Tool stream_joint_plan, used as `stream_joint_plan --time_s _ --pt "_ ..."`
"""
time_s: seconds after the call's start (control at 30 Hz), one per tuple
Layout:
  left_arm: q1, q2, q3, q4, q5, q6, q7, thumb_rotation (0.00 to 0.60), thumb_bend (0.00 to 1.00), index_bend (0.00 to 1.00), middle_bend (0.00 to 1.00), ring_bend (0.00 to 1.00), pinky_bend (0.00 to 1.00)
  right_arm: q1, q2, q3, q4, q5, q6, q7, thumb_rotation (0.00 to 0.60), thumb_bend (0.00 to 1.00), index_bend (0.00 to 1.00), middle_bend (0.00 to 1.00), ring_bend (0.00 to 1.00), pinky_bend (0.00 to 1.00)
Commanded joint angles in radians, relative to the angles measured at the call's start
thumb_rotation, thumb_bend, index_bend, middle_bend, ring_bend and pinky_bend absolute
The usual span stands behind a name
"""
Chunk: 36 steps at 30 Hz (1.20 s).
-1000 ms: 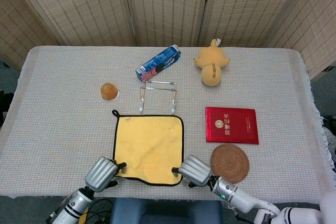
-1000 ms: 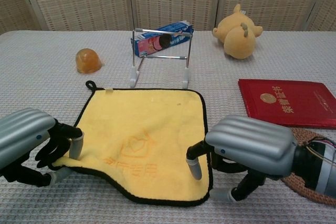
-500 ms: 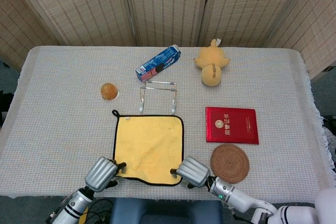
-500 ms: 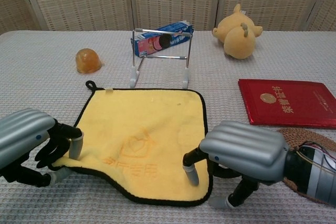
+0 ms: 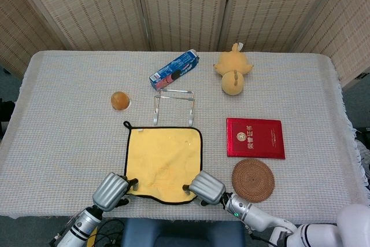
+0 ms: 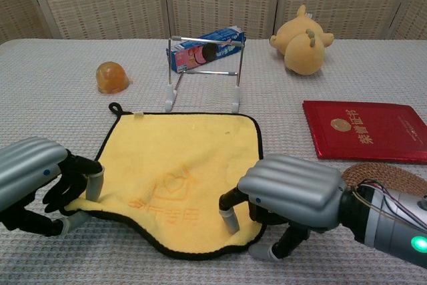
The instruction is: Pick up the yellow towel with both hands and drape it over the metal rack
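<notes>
The yellow towel point(image 5: 163, 163) point(image 6: 177, 178), edged in black, lies flat on the table. Just behind its far edge stands the metal rack point(image 5: 173, 105) point(image 6: 203, 71). My left hand point(image 5: 113, 191) point(image 6: 37, 178) is at the near-left corner and pinches the slightly raised edge, one finger on top and the thumb below. At the near-right corner, my right hand point(image 5: 207, 187) point(image 6: 287, 191) has one fingertip down on the cloth. Its thumb is on the table outside the edge, with a gap between finger and thumb. The towel's near-right corner is pushed inward.
A red booklet point(image 5: 255, 137) and a round woven coaster point(image 5: 253, 180) lie right of the towel. A blue carton point(image 5: 174, 69) sits behind the rack, a yellow plush toy point(image 5: 233, 74) at back right, and an orange object point(image 5: 119, 100) at left.
My right hand has slid left along the near edge onto the towel's corner, and the corner has shifted inward with it. The left hand has stayed put.
</notes>
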<state>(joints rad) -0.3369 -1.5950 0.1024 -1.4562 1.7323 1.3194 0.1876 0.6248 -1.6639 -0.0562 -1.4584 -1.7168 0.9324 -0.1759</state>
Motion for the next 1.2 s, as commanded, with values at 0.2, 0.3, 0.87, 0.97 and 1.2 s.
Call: stream_joint_plan --time_s 0.2,0.3,0.87,0.97,1.2 --pt "-0.001 0.004 -0.006 -0.002 0.001 0.010 -0.028 0.600 0.43 0.68 0.88 0.79 0.98 0.006 -0.009 -0.007 0.013 -0.010 0.032 0.028 0.600 0.38 0.58 1.00 1.00 1.00" --pt "-0.006 0.015 -0.012 -0.025 -0.015 0.005 -0.099 0.600 0.43 0.68 0.88 0.79 0.98 0.003 -0.007 -0.004 0.012 -0.018 0.063 0.049 0.600 0.41 0.63 1.00 1.00 1.00" --pt "-0.185 0.167 -0.263 -0.199 -0.126 -0.084 -0.232 0.600 0.43 0.68 0.88 0.80 0.99 0.042 0.086 0.174 -0.083 0.042 0.181 0.046 0.600 0.42 0.67 1.00 1.00 1.00" --pt "-0.219 0.196 -0.316 -0.229 -0.184 -0.123 -0.249 0.600 0.43 0.68 0.88 0.80 0.99 0.054 0.107 0.214 -0.102 0.066 0.188 0.041 0.600 0.42 0.67 1.00 1.00 1.00" --pt "-0.303 0.245 -0.446 -0.261 -0.335 -0.201 -0.230 0.600 0.43 0.68 0.88 0.80 0.99 0.090 0.152 0.310 -0.134 0.134 0.191 0.020 0.600 0.42 0.67 1.00 1.00 1.00"
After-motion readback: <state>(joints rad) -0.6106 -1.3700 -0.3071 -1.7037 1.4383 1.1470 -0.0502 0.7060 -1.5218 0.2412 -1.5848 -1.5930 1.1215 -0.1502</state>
